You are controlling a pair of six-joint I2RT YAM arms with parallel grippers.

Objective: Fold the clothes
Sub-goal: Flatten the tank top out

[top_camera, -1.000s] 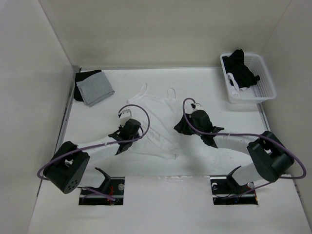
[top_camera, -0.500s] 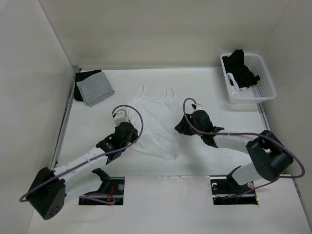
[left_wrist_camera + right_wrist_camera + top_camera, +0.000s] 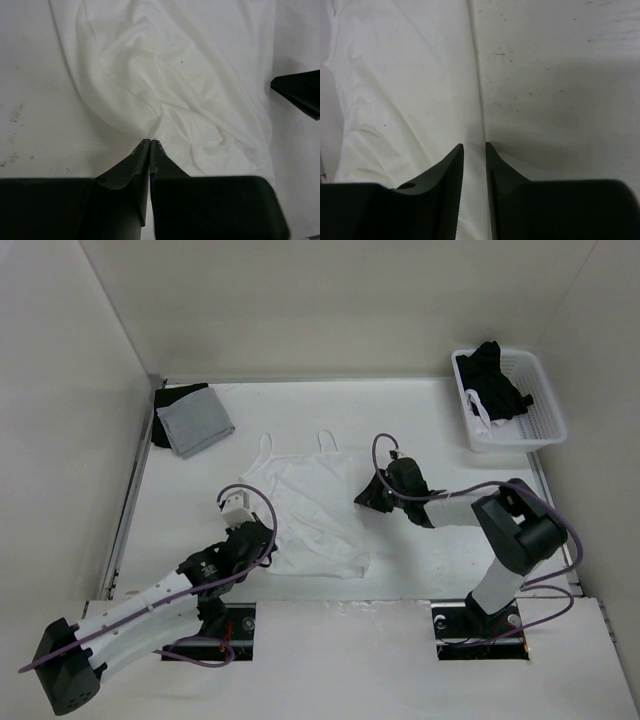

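**Left hand (image 3: pixel 150 141) pinching the clothes (image 3: pixel 310 510), right hand (image 3: pixel 474 145) at their edge**

My left hand is closed tight on the near left edge of the clothes, and folds in the thin white fabric fan out from my fingertips. The clothes lie spread on the surface (image 3: pixel 440 430) between my two arms, straps at the far end. My right hand sits low at their right edge, fingers a narrow gap apart, with the edge running into that gap. A grey cloth (image 3: pixel 195 420) lies far left. A white basket (image 3: pixel 548 405) at far right holds black garments (image 3: pixel 495 380).
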